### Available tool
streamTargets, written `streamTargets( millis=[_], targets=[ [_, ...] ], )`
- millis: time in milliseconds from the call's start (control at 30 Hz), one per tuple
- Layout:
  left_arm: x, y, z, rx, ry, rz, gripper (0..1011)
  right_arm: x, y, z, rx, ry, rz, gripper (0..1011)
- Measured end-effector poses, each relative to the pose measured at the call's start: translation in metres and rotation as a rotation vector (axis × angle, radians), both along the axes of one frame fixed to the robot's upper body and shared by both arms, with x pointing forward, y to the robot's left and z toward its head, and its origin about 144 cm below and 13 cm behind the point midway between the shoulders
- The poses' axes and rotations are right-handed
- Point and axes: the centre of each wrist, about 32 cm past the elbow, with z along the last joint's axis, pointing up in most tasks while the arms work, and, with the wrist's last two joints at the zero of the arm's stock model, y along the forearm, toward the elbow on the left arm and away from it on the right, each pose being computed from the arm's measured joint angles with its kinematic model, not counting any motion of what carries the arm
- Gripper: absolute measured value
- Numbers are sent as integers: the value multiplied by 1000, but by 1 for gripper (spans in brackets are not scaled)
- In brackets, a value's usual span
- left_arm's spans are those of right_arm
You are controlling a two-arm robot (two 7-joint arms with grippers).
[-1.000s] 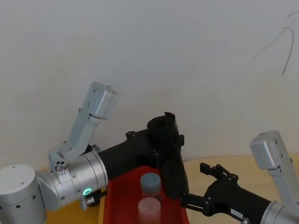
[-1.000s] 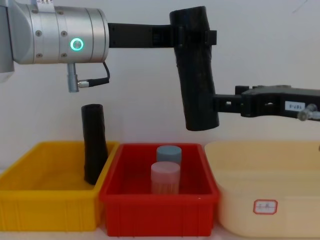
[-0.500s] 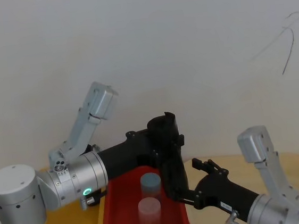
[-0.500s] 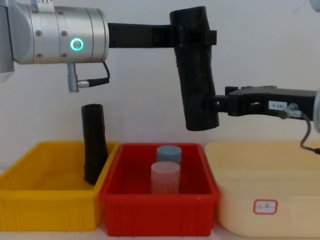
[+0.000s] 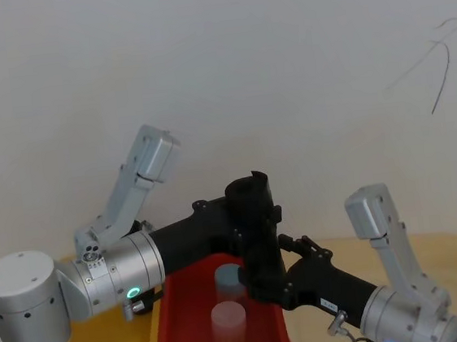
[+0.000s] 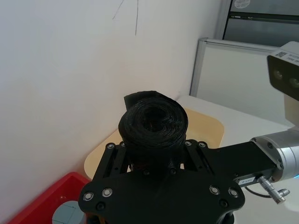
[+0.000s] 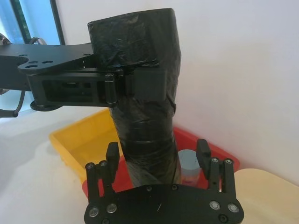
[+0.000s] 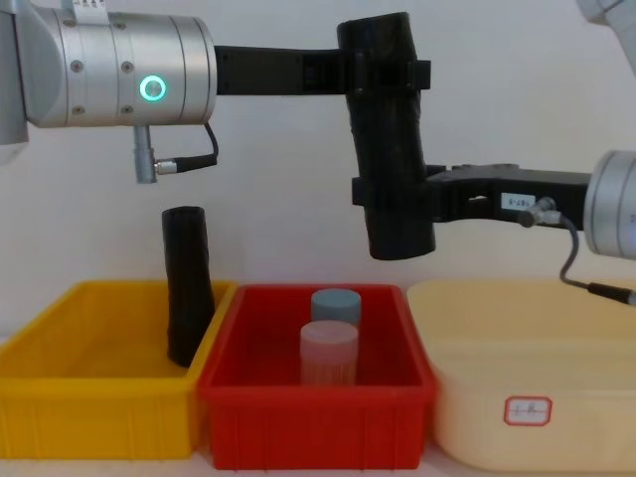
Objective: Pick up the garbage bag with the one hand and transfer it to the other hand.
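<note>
A: Where's the bag?

B: The matte black, tightly rolled plastic garbage bag (image 8: 386,149) is in the air, upper centre of the chest view. It's near upright, with the top tipped slightly left, and hangs above the red plastic bin (image 8: 316,402).

A: Who has it?

B: The left end effector (image 8: 397,75), a black two-finger unit. Its long black bracket runs in from the green-ringed silver wrist at upper left. It's clamped tight on the upper part of the roll.

A: Right side?

B: The right end effector (image 7: 158,148) is black with a small white label and reaches in from the right edge at mid height. Its fingers (image 7: 112,151) are spread, one on each side of the roll's lower part. The right wrist view shows a gap between each finger and the plastic, so it isn't gripping.

A: Bins?

B: The red bin holds two upright jars, a grey-blue capped jar (image 8: 335,303) behind and a pale pink translucent jar (image 8: 329,353) in front. The yellow plastic bin (image 8: 99,407) at lower left has a slimmer black roll (image 8: 187,288) standing at its right end. A cream plastic tub (image 8: 537,348) sits at lower right.
</note>
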Motion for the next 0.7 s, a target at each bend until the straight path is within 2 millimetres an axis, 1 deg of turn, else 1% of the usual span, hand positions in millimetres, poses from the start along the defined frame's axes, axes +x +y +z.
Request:
streamTargets(
  millis=[267, 367, 400, 467, 500, 567, 667, 700],
  targets=[
    [0, 0, 0, 0, 0, 0, 448, 6, 5, -1, 4, -2, 13, 1002],
    [0, 0, 0, 0, 0, 0, 448, 7, 6, -1, 5, -2, 15, 949],
    [0, 0, 0, 0, 0, 0, 448, 7, 7, -1, 5, -2, 16, 908],
    [0, 0, 0, 0, 0, 0, 448, 8, 7, -1, 6, -1, 17, 877],
    [0, 0, 0, 0, 0, 0, 448, 8, 7, -1, 6, -1, 18, 844],
    [0, 0, 0, 0, 0, 0, 448, 9, 8, -1, 7, -2, 19, 814],
    [0, 0, 0, 0, 0, 0, 448, 9, 8, -1, 7, -2, 20, 682],
    [0, 0, 0, 0, 0, 0, 448, 10, 9, -1, 7, -1, 21, 660]
  ],
)
